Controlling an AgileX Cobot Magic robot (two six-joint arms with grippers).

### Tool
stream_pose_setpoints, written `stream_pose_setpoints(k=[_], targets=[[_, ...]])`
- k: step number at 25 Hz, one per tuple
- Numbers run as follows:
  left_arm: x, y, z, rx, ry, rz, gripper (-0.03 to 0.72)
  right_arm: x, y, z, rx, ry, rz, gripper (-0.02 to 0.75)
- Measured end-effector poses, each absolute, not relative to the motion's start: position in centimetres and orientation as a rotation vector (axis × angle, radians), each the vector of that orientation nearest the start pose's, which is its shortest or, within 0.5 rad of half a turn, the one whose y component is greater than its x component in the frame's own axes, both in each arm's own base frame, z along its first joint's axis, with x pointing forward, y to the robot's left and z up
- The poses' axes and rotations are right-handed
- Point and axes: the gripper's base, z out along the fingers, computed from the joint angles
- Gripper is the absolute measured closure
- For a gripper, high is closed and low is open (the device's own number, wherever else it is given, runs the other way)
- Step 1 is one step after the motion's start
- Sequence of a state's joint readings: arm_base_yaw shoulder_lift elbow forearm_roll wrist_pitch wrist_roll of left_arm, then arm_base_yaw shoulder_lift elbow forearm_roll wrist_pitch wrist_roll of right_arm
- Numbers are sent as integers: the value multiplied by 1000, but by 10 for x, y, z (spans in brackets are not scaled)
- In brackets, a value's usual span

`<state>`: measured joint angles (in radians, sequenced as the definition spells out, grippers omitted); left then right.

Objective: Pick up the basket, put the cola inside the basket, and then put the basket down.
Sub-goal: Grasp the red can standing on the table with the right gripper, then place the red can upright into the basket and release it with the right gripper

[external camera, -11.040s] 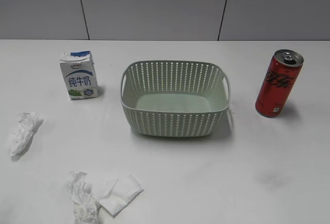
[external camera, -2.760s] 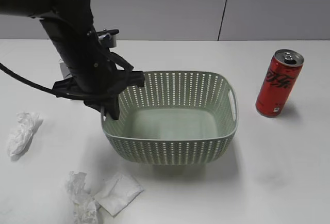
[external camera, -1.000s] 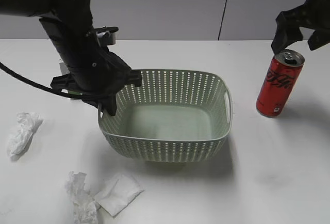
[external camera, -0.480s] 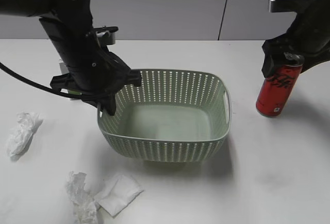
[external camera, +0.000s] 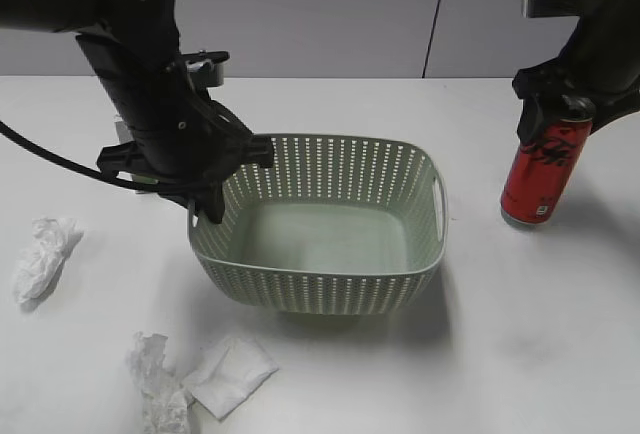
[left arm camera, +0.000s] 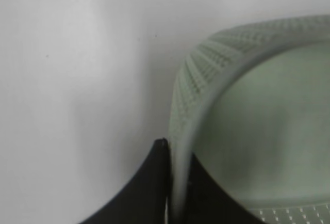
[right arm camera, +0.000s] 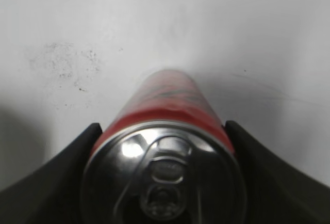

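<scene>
Right now the left gripper (left arm camera: 175, 182) is pinching the basket (external camera: 330, 229) rim; the right gripper (right arm camera: 162, 146) is clasping the cola (external camera: 540, 169).

From my station both arms read matte black — the left arm (external camera: 150, 84) bulky, with a black cable (external camera: 55, 162) looping off it and a small grey fitting near its wrist. The right arm (external camera: 590, 39) carried a flat grey bracket up top.
</scene>
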<state>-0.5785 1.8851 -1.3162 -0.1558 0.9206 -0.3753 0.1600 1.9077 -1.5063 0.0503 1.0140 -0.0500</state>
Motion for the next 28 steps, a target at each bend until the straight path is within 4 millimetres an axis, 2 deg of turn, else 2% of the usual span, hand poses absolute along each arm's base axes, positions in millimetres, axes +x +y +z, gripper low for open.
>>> stream_pose_setpoints(k=[5,10,14,17,21,23,26,28], targets=[[305,-213,194,182,3032,-295,691,379,66,261,-301,2864,86,234],[306,-213,194,182,3031,-295,691,349,67,311,-367,2787,97,234],[305,-213,194,182,3032,-295,691,319,90,350,-520,2662,177,234],[305,-213,194,183,3035,-293,691,293,120,371,-662,2568,230,234],[305,-213,194,183,3035,-293,691,268,162,377,-860,2487,285,234],[305,-213,194,183,3035,-293,691,262,181,374,-930,2446,308,234],[305,-213,194,183,3036,-292,691,260,205,363,-1010,2432,327,234],[305,-213,194,183,3036,-292,691,265,217,347,-1046,2464,323,234]])
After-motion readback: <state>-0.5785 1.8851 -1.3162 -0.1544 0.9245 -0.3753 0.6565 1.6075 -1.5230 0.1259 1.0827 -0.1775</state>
